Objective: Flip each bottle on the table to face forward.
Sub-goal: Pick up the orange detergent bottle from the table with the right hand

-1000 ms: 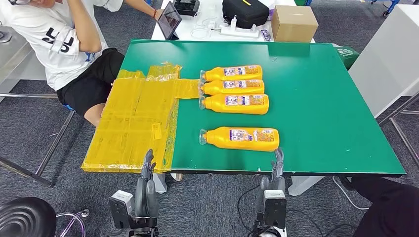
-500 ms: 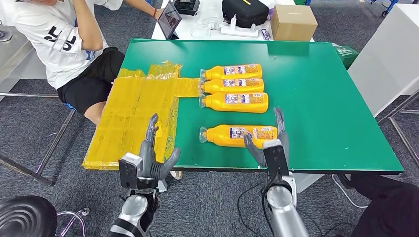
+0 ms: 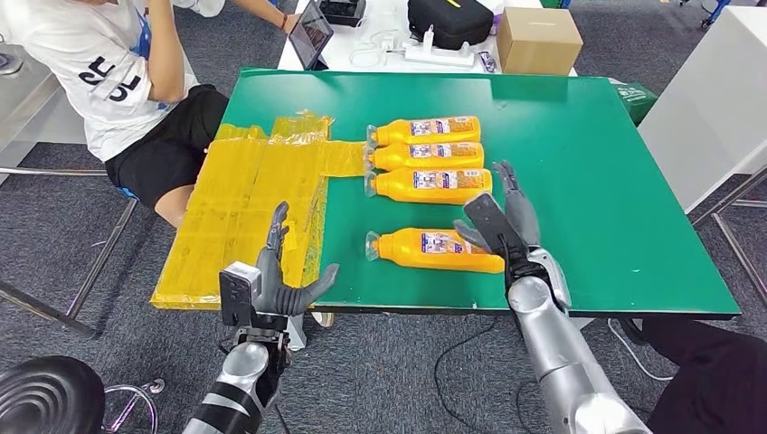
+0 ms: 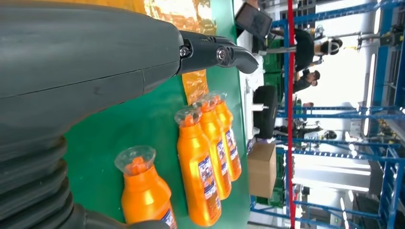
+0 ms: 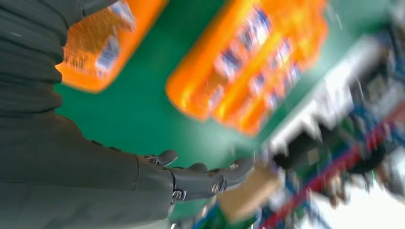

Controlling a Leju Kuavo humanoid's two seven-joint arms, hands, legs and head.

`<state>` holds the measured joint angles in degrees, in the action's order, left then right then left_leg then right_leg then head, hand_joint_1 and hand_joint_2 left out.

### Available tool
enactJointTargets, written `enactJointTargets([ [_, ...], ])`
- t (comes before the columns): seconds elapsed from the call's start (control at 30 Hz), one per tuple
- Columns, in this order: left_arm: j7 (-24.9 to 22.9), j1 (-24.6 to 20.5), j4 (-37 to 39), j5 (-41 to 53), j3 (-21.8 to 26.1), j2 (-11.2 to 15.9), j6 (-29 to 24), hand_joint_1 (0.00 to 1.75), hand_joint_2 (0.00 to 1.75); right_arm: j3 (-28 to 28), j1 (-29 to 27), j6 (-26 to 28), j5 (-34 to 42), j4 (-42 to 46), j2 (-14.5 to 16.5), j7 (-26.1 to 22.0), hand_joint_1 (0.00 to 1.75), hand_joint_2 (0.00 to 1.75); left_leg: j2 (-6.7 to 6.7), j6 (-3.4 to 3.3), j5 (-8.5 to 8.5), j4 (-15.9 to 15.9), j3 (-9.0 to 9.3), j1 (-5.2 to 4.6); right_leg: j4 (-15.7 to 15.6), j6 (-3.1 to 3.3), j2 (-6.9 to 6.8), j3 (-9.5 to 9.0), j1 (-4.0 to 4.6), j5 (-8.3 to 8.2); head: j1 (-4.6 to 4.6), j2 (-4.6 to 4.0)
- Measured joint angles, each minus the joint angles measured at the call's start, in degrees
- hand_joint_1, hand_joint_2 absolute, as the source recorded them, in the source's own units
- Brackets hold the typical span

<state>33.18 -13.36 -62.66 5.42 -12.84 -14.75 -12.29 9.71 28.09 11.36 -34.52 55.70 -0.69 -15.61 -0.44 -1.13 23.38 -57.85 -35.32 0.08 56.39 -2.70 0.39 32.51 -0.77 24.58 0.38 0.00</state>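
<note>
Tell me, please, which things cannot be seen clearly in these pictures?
- Base end of the nearest bottle: head view, covered by the right hand.
- Whether that hand touches the bottle: cannot tell.
- Bottle labels: too small to read in the head view, blurred in the right wrist view.
- Nearest bottle in the left wrist view: cut off by the picture's edge.
- Left hand: open, holding nothing.

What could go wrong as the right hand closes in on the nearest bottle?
The right hand is open over the base end of the nearest bottle, which lies on its side; a glancing touch could roll it toward the table edge. A grip that far from the middle may let the cap end sag. The right wrist view is blurred, so guidance there is poor.
</note>
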Motion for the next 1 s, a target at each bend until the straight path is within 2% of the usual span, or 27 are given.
enactJointTargets([
  [0.17, 0.0, -0.2, 1.1, 0.0, 0.6, 0.0, 0.6, 0.00, 1.75, 2.2, 3.1, -7.9, 1.3, -4.8, -1.1, -1.2, 0.00, 1.75, -0.05, 0.03, -0.06, 0.0, -0.08, 0.01, 0.0, 0.07, -0.05, 0.08, 0.01, -0.04, -0.01, 0.00],
  [0.37, 1.8, -2.7, 5.6, -0.6, 1.0, 0.0, 2.3, 0.00, 1.75, 7.4, 4.8, -23.2, 8.9, -8.4, -2.8, -12.9, 0.00, 1.75, -0.05, 0.02, -0.08, 0.0, -0.11, 0.01, 0.0, 0.07, -0.05, 0.12, 0.01, -0.05, 0.00, 0.00],
  [0.57, 3.1, -5.2, 10.1, -1.3, 1.2, -0.1, 3.0, 0.00, 1.75, 12.8, 4.9, -31.2, 12.1, -9.4, -4.5, -17.4, 0.00, 1.75, -0.06, 0.02, -0.08, 0.0, -0.14, 0.00, 0.0, 0.06, -0.06, 0.12, 0.00, -0.05, -0.01, 0.00],
  [0.87, 3.4, -6.6, 13.1, -1.6, 1.5, -0.5, 3.1, 0.00, 1.75, 17.2, 5.3, -34.3, 12.9, -10.2, -6.6, -18.1, 0.00, 1.75, -0.06, 0.01, -0.08, 0.0, -0.14, 0.00, 0.0, 0.06, -0.06, 0.13, 0.00, -0.06, -0.01, 0.00],
  [1.0, 3.6, -6.9, 14.0, -1.8, 1.6, -0.6, 3.1, 0.00, 1.75, 19.9, 6.6, -34.4, 12.3, -10.9, -8.1, -16.6, 0.00, 1.75, -0.06, 0.01, -0.08, 0.0, -0.14, 0.00, 0.0, 0.06, -0.06, 0.13, 0.00, -0.06, -0.01, 0.00],
])
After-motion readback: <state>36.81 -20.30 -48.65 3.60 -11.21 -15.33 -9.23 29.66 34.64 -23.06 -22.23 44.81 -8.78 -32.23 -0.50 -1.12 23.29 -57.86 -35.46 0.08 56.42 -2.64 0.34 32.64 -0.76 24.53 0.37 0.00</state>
